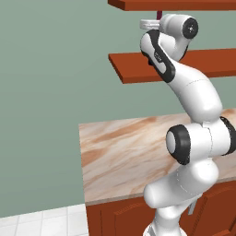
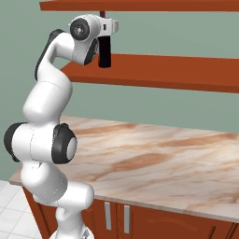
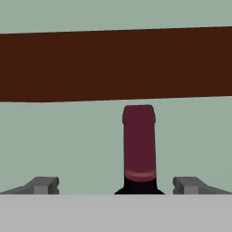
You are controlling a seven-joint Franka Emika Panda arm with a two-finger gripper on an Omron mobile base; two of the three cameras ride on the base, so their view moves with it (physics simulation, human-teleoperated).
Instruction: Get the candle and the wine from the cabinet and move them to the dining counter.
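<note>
The wine [image 3: 138, 149], a dark bottle with a maroon neck capsule, stands upright on the lower plank of the cabinet [image 2: 163, 72]. In the hand view its neck rises between my two fingertips, with a gap on each side. My gripper [image 3: 115, 185] is open and level with the neck, just under the upper plank [image 3: 115, 65]. The right base view has the bottle's dark body [image 2: 104, 51] below my hand [image 2: 111, 26]. From the left base view, the maroon neck [image 1: 159, 14] peeks out behind the hand [image 1: 148, 23]. The candle and the dining counter are out of view.
A marbled beige counter [image 1: 124, 147] runs along the grey-green wall under the shelves, with red-brown doors and silver handles [image 2: 107, 214] below it. My arm reaches up over this counter. White floor tiles [image 1: 41, 221] lie at the lower left.
</note>
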